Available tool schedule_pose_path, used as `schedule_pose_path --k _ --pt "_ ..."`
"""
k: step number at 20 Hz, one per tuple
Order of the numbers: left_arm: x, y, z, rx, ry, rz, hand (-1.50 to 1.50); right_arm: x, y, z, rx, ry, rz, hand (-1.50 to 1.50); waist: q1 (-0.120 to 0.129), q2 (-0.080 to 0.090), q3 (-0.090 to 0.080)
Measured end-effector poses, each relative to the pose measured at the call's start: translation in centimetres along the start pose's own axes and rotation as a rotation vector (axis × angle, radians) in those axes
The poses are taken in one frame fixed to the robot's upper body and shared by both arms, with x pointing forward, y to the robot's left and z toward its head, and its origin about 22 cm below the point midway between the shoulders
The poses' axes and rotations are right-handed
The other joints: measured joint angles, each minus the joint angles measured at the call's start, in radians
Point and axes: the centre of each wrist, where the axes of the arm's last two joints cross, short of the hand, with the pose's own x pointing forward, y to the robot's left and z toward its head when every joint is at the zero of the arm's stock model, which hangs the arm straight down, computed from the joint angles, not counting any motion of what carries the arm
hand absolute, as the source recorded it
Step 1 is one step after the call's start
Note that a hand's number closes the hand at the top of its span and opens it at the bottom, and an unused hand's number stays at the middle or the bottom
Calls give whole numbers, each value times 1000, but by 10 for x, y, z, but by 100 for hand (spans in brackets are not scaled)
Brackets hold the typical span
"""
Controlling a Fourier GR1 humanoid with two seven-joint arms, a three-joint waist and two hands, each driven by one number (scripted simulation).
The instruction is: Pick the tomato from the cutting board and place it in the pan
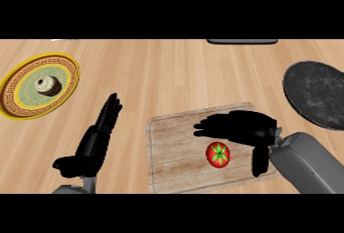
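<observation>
A red tomato (218, 154) with a green star-shaped top lies on the pale wooden cutting board (176, 154), toward its right half. My right hand (242, 125) hovers just above and behind the tomato, palm down, fingers relaxed and pointing left, thumb hanging down to the tomato's right; it holds nothing. The dark round pan (316, 93) sits at the right edge, partly cut off. My left hand (97, 136) rests open at the lower left, fingers straight and pointing away.
A yellow-rimmed patterned plate (20, 88) with a small brown-and-white item (48, 86) on it lies at the far left. A dark flat object (242, 41) shows at the top edge. Bare wooden counter (174, 73) spans the middle.
</observation>
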Motion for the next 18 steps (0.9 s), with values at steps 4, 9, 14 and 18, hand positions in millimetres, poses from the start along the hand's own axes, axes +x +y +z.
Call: schedule_pose_path --k 4,9,14,18 --pt "1 -1 2 1 0 6 0 -3 4 -11 -21 3 -24 -150 1 0 0" --pt "2 5 -1 3 -1 0 0 0 13 -25 -33 4 -41 -150 0 0 0" --pt "4 10 -5 0 0 2 0 -6 20 -35 -3 34 -37 -150 1 1 0" --pt "2 11 -3 -3 3 3 0 -10 30 -50 35 49 -4 150 3 -3 -3"
